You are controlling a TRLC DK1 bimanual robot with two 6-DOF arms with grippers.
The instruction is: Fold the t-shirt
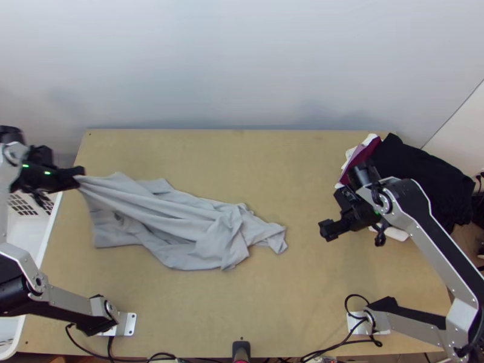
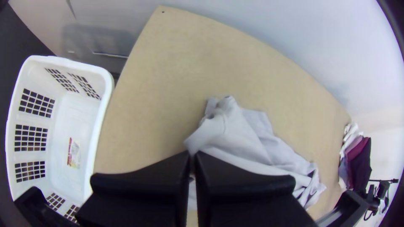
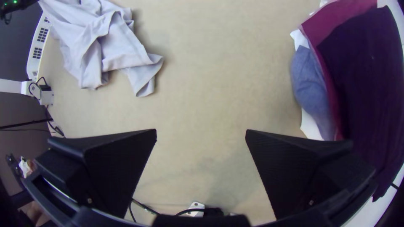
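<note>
Left end effector [image 1: 80, 172] clamps a corner of the grey t-shirt [image 1: 181, 227] — out at the worktop's [image 1: 314, 290] left edge, the rest bunched across toward mid-table! Right end effector [image 1: 327, 230] — fingers wide apart, nothing between them, near the piled clothes [image 1: 417, 172].

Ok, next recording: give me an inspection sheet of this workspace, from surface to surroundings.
Surface: light wooden table, bare between t-shirt and clothes pile.
Job's things: grey t-shirt, bunched and wrinkled, not folded, drawn out toward the table's left edge.
Clutter: clothes pile at the table's right side, with black, maroon, blue and white pieces.
Left pincer: shut on one end of the t-shirt.
Right pincer: open, nothing between its fingers, left of the pile in the top view.
Cables: black cables along the near edge, one looping by the right arm's base.
Surroundings: white basket beside the left edge; pale wall behind.
</note>
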